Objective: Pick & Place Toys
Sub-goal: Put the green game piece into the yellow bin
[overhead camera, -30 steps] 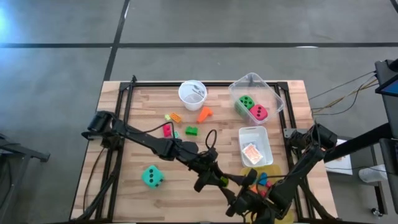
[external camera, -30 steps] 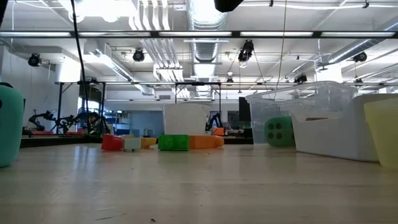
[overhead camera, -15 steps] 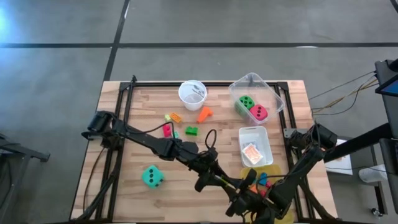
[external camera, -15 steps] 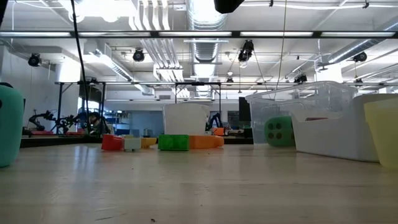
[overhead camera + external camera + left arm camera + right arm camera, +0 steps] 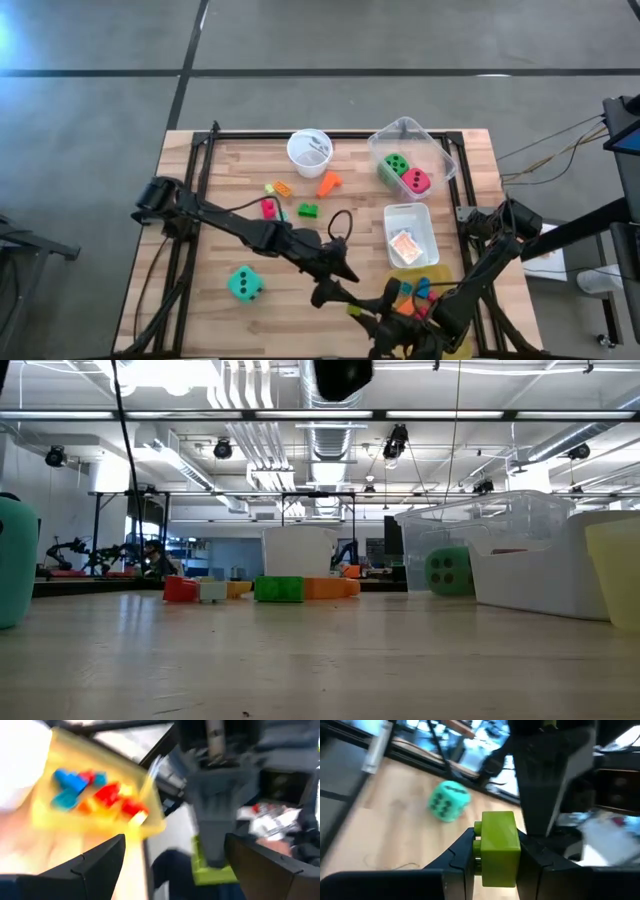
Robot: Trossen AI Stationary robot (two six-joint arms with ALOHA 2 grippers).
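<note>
Lime block clamped in right claw near table edge; left claw spread.

The left arm reaches diagonally across the table to its near edge, where the left gripper has its fingers spread apart. The right arm folds back beside it, the right gripper clamped on a lime-green block
</note>
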